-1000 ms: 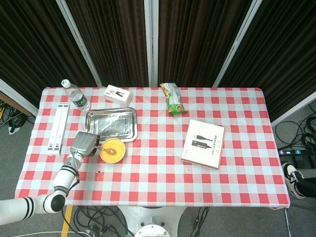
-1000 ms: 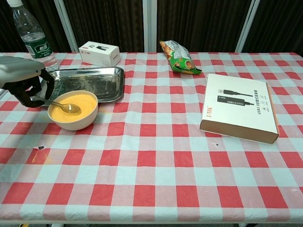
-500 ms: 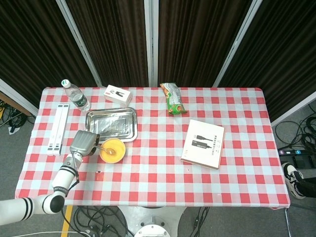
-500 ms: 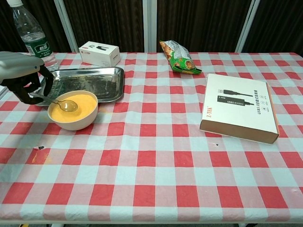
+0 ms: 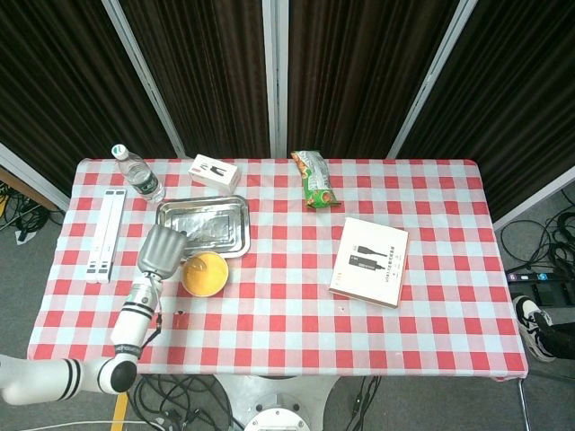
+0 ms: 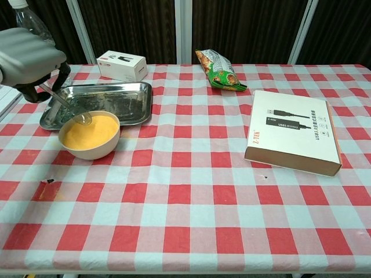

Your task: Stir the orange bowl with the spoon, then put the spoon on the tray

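Observation:
The orange bowl (image 6: 90, 135) (image 5: 204, 273) sits on the checked cloth just in front of the metal tray (image 6: 119, 102) (image 5: 216, 223). My left hand (image 6: 30, 58) (image 5: 163, 250) is raised above the bowl's far left side and grips the spoon (image 6: 68, 107) by its handle. The spoon slants down, and its tip hangs at the bowl's far rim, lifted out of the orange contents. My right hand is in neither view.
A water bottle (image 5: 139, 174) and a small white box (image 6: 122, 65) stand behind the tray. A snack bag (image 6: 218, 72) lies at the back centre, a flat cable box (image 6: 295, 131) to the right, and white strips (image 5: 106, 233) at the far left.
My left hand has risen and moved back toward the tray, tilting the spoon steeper and lifting its tip from the middle of the bowl to the far rim.

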Available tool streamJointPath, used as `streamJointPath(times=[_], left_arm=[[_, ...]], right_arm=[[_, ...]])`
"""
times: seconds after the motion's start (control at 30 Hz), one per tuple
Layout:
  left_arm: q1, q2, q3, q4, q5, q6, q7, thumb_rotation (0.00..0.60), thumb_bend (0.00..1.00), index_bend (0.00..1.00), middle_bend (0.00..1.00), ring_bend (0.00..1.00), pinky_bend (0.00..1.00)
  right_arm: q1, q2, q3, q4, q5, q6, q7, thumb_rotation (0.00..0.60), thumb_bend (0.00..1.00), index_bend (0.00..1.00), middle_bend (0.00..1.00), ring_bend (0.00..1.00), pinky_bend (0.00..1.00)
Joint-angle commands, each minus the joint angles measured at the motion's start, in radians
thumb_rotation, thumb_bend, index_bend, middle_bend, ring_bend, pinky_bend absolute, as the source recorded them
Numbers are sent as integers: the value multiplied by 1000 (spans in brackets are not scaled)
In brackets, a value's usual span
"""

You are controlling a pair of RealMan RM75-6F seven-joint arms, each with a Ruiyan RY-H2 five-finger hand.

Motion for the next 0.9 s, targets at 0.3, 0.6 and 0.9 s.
streamJointPath(times=[0.3, 0.6, 0.9], left_arm=[[-13, -193, 44, 168, 53, 117, 221, 600, 441, 687, 989, 928, 950], [15, -243, 66, 203, 96, 119, 249, 600, 443, 693, 996, 932, 951], [42, -227, 58, 174, 124, 88, 201, 600, 446, 695, 998, 933, 951]], right_arm=[[1, -3, 2, 5, 5, -6, 7, 600, 168, 86, 216, 0, 131], [2, -10, -1, 18, 4, -14, 17, 600, 167, 85, 216, 0, 131], [1, -9, 1, 17, 6, -14, 17, 600, 168, 85, 217, 0, 131]])
